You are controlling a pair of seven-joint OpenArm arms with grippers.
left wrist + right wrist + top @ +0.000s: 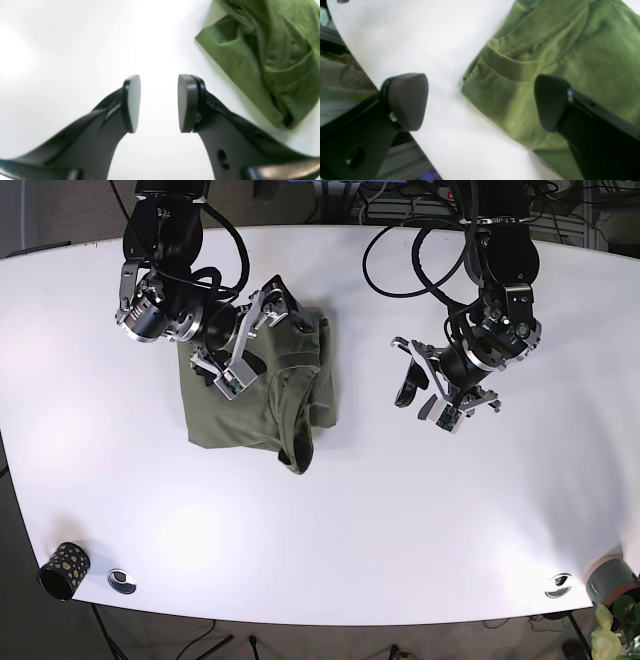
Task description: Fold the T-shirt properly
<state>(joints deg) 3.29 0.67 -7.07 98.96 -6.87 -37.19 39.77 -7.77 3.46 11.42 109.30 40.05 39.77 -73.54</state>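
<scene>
Expect the olive-green cotton T-shirt (pixel 258 390) to handle light, limp and floppy: no stiffness, so any flap you lift will sag and drag unless you pinch through a doubled edge. It looks grippy enough for the pads, not fragile. Judging by the wrist views, the thick hemmed or ribbed edges are your best hold; take a corner or seam, not the flat middle, which would just bunch.

The shirt lies on the white table (pixel 420 510), already gathered into a rough rectangle, with a loose rumpled flap hanging off its lower right corner. That flap is wrinkled and twisted, so the fold is not tidy yet. In the right wrist view a folded band runs across the cloth near its table-side edge.

The right gripper (pixel 243 340) hovers over the shirt's upper part, jaws spread wide with nothing between them; one finger (pixel 552 102) sits over the cloth, the other over bare table beside the shirt's edge. It isn't touching the fabric.

The left gripper (pixel 432 392) is well apart from the shirt, on its far side from the right one, over bare table, jaws parted and empty. Its wrist view shows the shirt's rumpled flap off to one side.
</scene>
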